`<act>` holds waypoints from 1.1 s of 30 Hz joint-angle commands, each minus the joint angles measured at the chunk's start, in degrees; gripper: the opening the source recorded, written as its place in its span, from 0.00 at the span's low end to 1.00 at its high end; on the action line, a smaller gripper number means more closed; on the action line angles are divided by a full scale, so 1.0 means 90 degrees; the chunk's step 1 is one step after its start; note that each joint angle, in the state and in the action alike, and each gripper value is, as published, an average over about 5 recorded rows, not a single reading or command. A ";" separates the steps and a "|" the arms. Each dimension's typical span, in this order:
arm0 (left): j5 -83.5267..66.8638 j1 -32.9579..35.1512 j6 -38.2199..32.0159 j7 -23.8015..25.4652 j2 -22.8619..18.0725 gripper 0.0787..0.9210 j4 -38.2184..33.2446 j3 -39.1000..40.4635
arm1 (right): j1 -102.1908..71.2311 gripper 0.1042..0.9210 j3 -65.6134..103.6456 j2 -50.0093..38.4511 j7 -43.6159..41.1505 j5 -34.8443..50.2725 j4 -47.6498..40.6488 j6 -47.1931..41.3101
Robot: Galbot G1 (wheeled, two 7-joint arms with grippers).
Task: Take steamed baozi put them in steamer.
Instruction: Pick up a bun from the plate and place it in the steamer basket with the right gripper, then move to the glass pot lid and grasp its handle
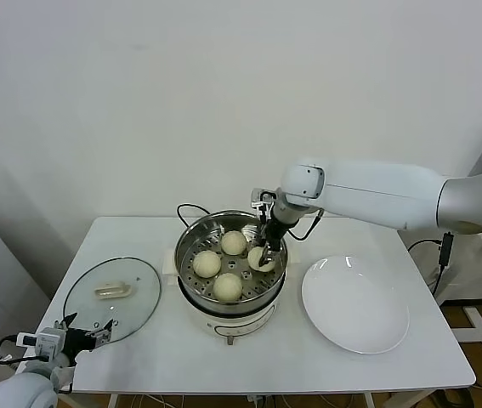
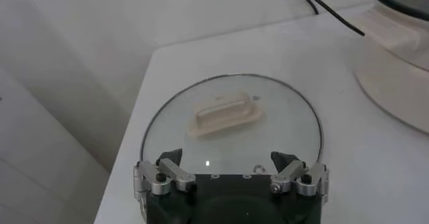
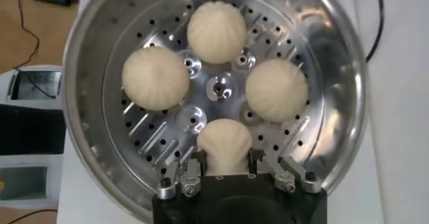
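Note:
The steamer (image 1: 188, 246), a shiny perforated steel basket on a white pot base, stands mid-table. Several cream-white baozi lie in it; three rest free (image 1: 234, 242) (image 1: 206, 263) (image 1: 228, 286). My right gripper (image 1: 263, 252) reaches down into the basket and is opening around another baozi (image 1: 258, 259) at the basket's right side. In the right wrist view the fingers (image 3: 201, 157) are at both sides of that baozi (image 3: 224, 141), low over the perforated floor (image 3: 151, 135). My left gripper (image 1: 87, 336) is parked, open and empty, at the table's front left corner.
A round glass lid (image 1: 130, 310) with a cream handle lies flat at the left, just beyond my left gripper (image 2: 226, 159). A flat white plate (image 1: 355, 306) lies right of the steamer. A black cord (image 1: 191, 208) runs behind the pot.

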 commanded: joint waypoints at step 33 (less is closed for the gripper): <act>-0.0371 -0.0205 -0.0597 0.0111 0.0017 0.88 0.0136 -0.0198 | -0.8876 0.88 1.0920 -0.2899 0.3562 -0.0462 0.0945 0.4182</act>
